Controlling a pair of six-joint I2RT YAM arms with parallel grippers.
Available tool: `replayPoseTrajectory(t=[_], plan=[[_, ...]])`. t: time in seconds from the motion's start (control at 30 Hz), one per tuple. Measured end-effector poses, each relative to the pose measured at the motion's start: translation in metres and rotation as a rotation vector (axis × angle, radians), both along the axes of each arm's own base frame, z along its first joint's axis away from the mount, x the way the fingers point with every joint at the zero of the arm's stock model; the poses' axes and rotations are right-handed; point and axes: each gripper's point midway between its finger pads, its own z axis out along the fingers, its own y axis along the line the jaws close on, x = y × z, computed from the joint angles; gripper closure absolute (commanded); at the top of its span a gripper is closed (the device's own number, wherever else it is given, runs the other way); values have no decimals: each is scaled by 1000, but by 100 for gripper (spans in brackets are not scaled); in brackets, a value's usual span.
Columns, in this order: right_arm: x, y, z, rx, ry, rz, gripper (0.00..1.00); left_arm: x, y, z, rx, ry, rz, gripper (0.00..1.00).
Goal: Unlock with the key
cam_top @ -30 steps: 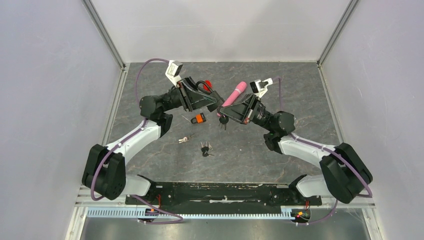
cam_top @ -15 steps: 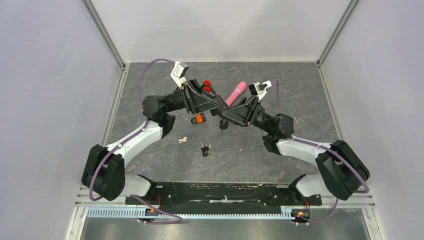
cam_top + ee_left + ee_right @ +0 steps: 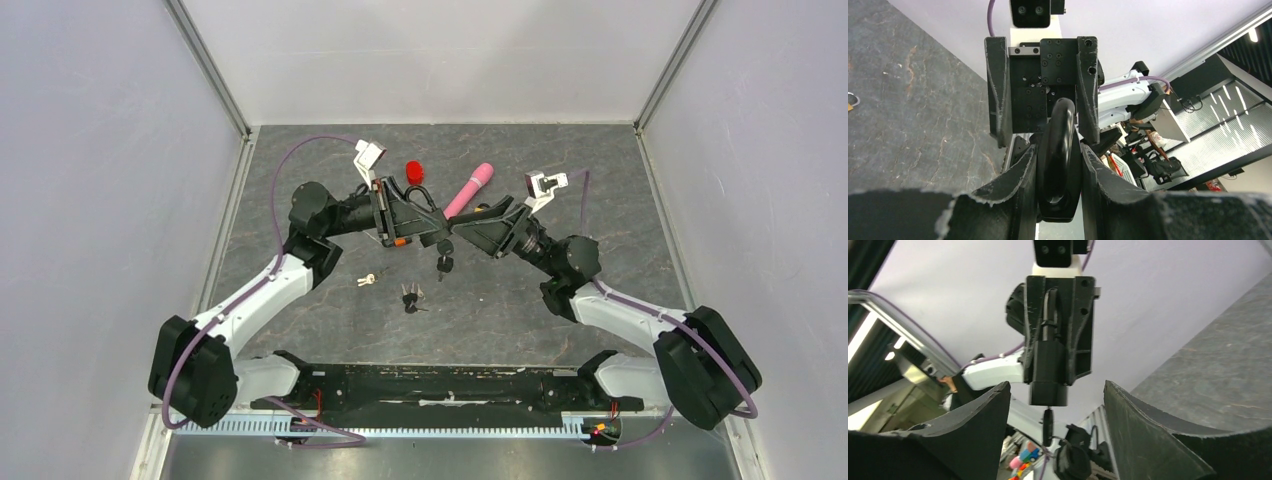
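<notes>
The left gripper (image 3: 1058, 150) is clamping a black padlock (image 3: 1048, 372) between its fingers, just left of the top view's centre and raised off the grey table (image 3: 500, 300). In the right wrist view the padlock is sitting upright in that grip, and a key (image 3: 1047, 424) is hanging from its underside with a dark key bunch (image 3: 443, 263) dangling below. The right gripper (image 3: 465, 230) is facing it from the right, its fingers (image 3: 983, 415) standing wide apart and gripping nothing. An orange item (image 3: 400, 241) is showing under the left gripper, mostly hidden. A red cap (image 3: 414, 171) and a pink cylinder (image 3: 469, 189) are lying behind the grippers. A second set of dark keys (image 3: 410, 298) and small silver keys (image 3: 368, 280) are lying lower on the table.
</notes>
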Motion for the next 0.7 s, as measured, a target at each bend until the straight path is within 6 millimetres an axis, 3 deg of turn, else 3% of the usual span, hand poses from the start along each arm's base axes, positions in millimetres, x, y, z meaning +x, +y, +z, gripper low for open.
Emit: replayPoseTrajectory(t=[0.2,0.5,0.7], plan=[[12,3,-18,-83,-12,-64,38,-1,2,-8,27,12,16,98],[3,14,-23,-105,-43,-34,56,1,3,-19,52,33,47,98],[1,15,-18,-87,-55,-22,92,5,4,-19,49,32,70,98]])
